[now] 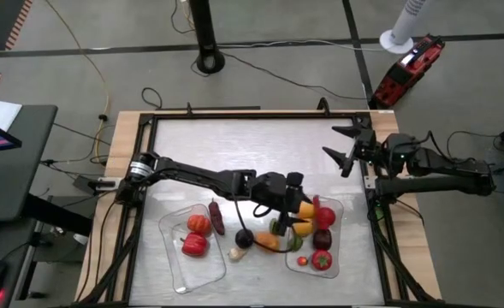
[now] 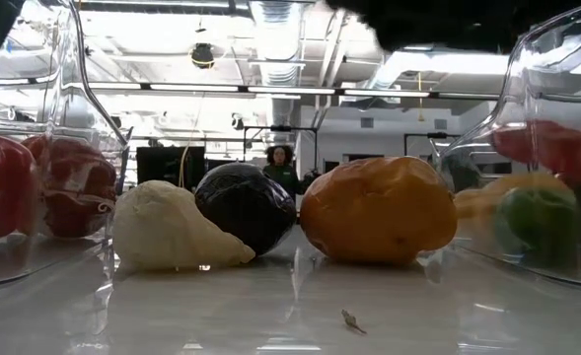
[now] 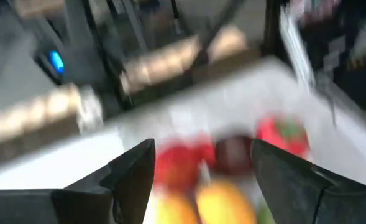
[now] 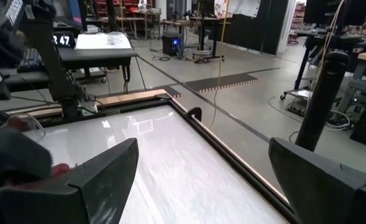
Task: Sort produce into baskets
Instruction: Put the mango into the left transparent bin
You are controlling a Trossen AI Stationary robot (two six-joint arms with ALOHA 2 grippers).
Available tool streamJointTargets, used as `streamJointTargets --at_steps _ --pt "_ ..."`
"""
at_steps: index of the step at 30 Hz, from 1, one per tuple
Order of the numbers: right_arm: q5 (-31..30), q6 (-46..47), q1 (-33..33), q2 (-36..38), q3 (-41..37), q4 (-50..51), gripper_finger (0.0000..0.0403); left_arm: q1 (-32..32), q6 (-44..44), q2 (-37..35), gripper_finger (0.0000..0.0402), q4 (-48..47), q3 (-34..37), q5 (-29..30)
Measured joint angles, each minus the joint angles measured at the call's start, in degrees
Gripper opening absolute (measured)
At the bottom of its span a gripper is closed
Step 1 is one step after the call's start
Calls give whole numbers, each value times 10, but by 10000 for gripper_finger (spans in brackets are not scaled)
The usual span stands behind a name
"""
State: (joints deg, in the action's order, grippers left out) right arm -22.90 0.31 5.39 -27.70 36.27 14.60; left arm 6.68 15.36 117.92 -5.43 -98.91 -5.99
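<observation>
My left gripper [image 1: 293,202] hangs open and empty over the far-left part of the right clear tray [image 1: 335,257]. Its wrist view [image 3: 201,155] shows red [image 3: 178,165], dark red [image 3: 234,154] and yellow [image 3: 223,202] pieces between and beyond the fingers. That tray holds red, yellow and green pieces. The left tray [image 1: 173,257] holds red pieces [image 1: 194,245], and a dark red chilli [image 1: 216,216] lies just outside its right edge. A pale garlic piece [image 1: 235,253], a dark purple piece [image 1: 245,239] and an orange piece [image 1: 269,244] lie on the table between the trays. My right gripper [image 1: 337,144] waits open at the far right.
The low view shows the garlic [image 2: 172,232], the purple piece [image 2: 246,205] and the orange piece [image 2: 379,209] in a row between the two tray walls [image 2: 93,118]. The far half of the white tabletop [image 1: 252,145] is bare. A person stands in the room beyond [image 2: 280,163].
</observation>
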Motion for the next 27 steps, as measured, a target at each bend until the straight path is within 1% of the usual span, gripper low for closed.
streamJointTargets --at_steps 3,5,7,10,12,14,18,19,20,22,27 --pt "0 1 0 0 0 10 386 0 3 -7 249 -110 0 3" --pt "-1 0 0 0 0 11 386 0 -14 -8 245 -182 0 3" --pt "-3 -1 0 0 0 11 386 1 -39 -7 241 -242 0 -18" --pt "-4 0 0 0 0 11 386 8 -86 -7 238 -287 0 -74" --pt "-4 1 0 0 0 10 386 23 -124 -7 238 -299 0 -77" --pt "-4 1 0 0 0 6 386 45 -142 -7 239 -315 0 -41" --pt "-4 2 0 0 0 4 386 92 -142 4 262 -314 8 101" --pt "-4 5 0 0 0 4 386 100 -141 5 271 -313 9 126" --pt "-4 8 0 0 0 4 386 107 -139 6 281 -311 9 138" --pt "-4 12 0 0 0 2 386 114 -141 3 302 -296 8 140" --pt "-4 12 0 0 0 -2 386 116 -168 4 340 -294 8 119"
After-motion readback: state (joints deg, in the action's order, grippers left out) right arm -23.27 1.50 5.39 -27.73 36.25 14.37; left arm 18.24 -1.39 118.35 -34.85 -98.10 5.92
